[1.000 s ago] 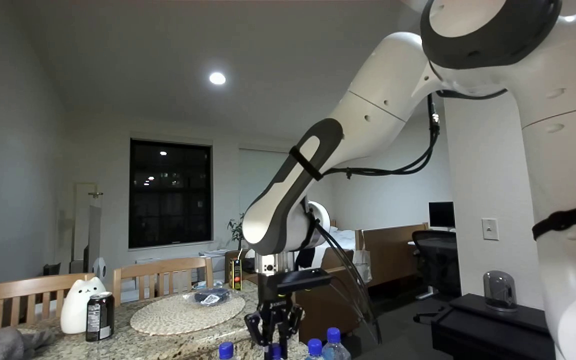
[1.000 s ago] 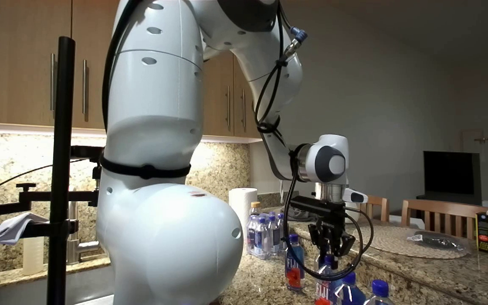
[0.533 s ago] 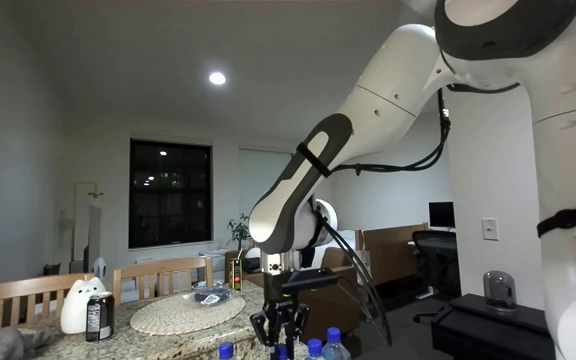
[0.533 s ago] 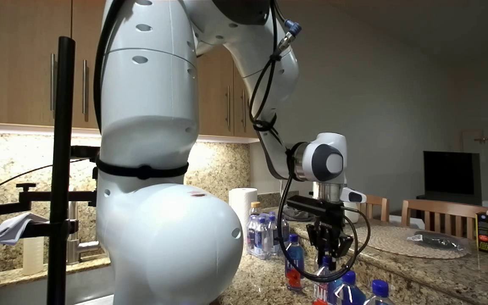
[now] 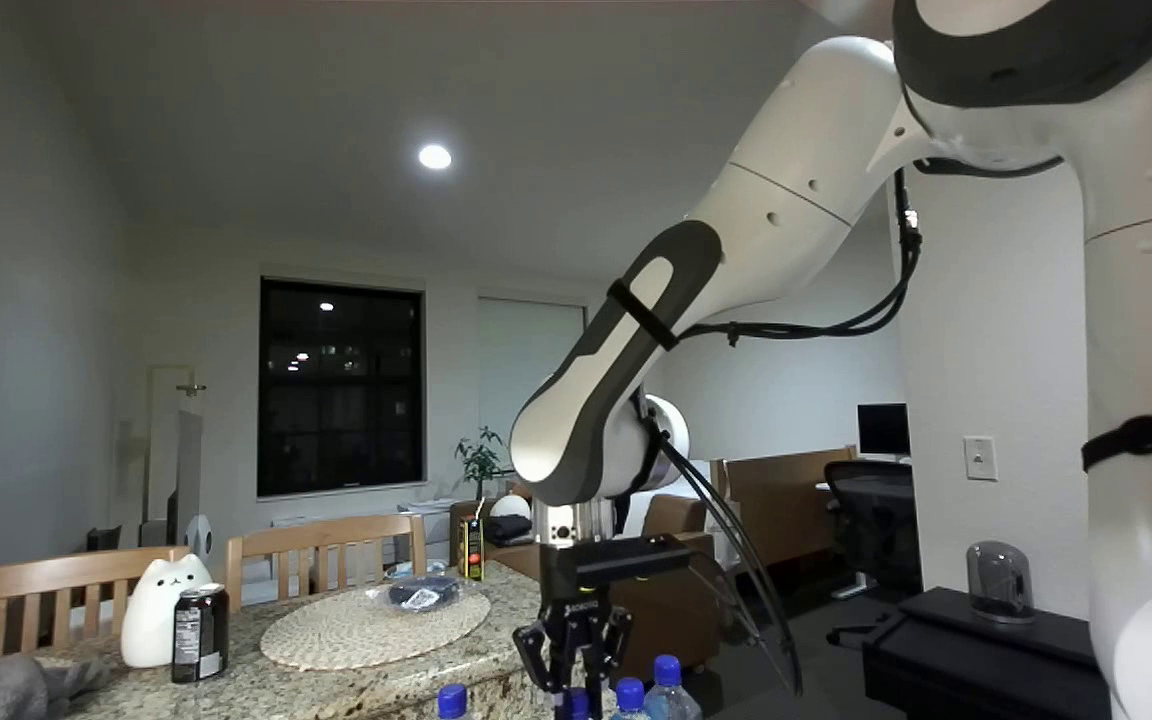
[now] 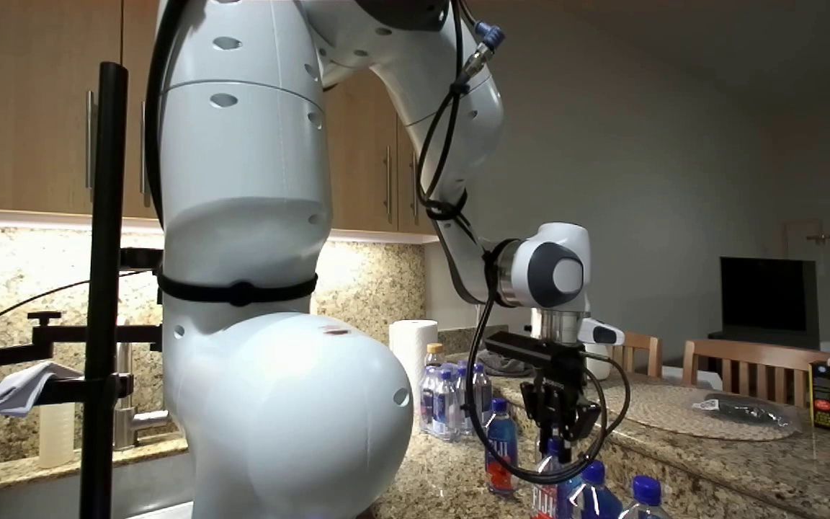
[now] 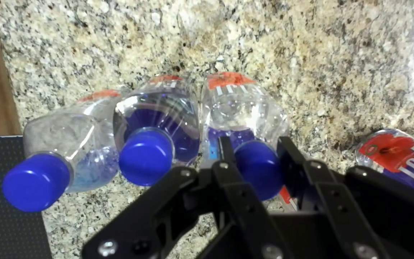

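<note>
From left to right in the wrist view, a blue-capped bottle point(image 7: 81, 144) stands on the speckled counter point(image 7: 138, 43) with a second bottle point(image 7: 160, 118) just beside it; next, the gripper point(image 7: 254, 145) is clamped around the blue cap point(image 7: 259, 171) of a third bottle point(image 7: 244, 106), near the second; farthest right, apart, stands a red-flowered bottle point(image 7: 390, 151).
</note>
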